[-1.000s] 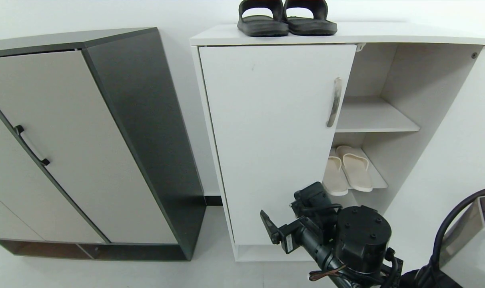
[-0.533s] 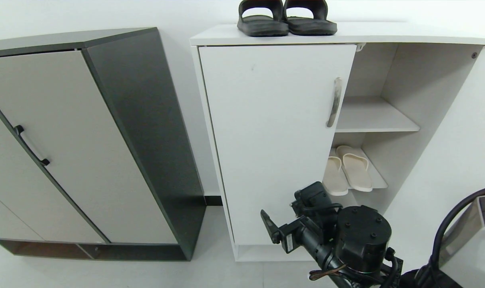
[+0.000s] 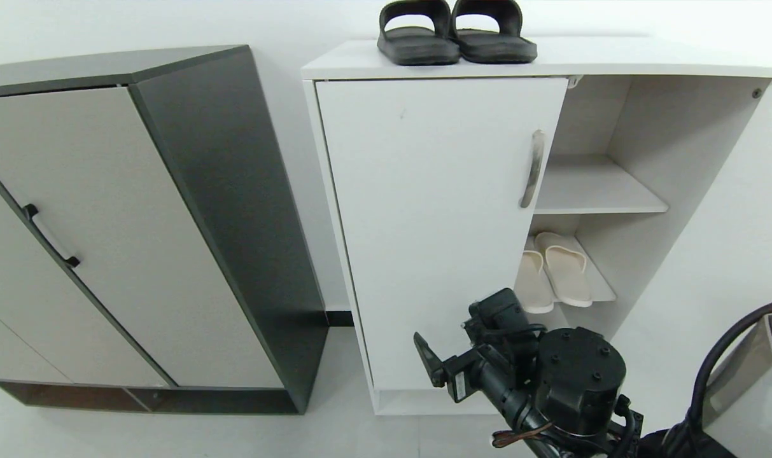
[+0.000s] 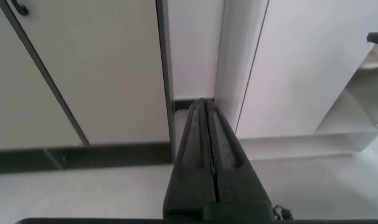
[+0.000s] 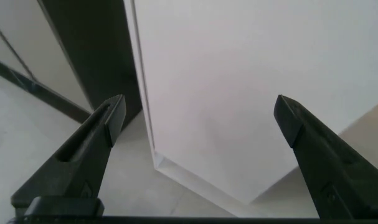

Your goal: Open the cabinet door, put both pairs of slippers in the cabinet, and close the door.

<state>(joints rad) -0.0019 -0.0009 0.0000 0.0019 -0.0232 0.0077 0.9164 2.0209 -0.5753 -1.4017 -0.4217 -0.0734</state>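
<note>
A pair of black slippers (image 3: 457,38) stands on top of the white cabinet (image 3: 602,54). Its left door (image 3: 430,222), with a metal handle (image 3: 533,168), is closed, and the right door (image 3: 729,254) is swung open. A beige pair of slippers (image 3: 551,270) lies on the lower shelf inside; the upper shelf (image 3: 589,191) is bare. My right arm (image 3: 519,362) is low in front of the closed door. My right gripper (image 5: 199,106) is open, holds nothing and faces that door's bottom corner. My left gripper (image 4: 205,102) is shut on nothing, low over the floor, pointing at the gap between the two cabinets.
A grey and dark cabinet (image 3: 137,222) with a black handle (image 3: 49,235) stands left of the white one, a narrow gap between them. A grey part of my own body and a black cable (image 3: 716,356) are at the bottom right. Bare floor (image 3: 335,439) lies in front.
The whole head view has shifted slightly, so the cabinets sit a little lower in the picture. Nothing else has visibly moved.
</note>
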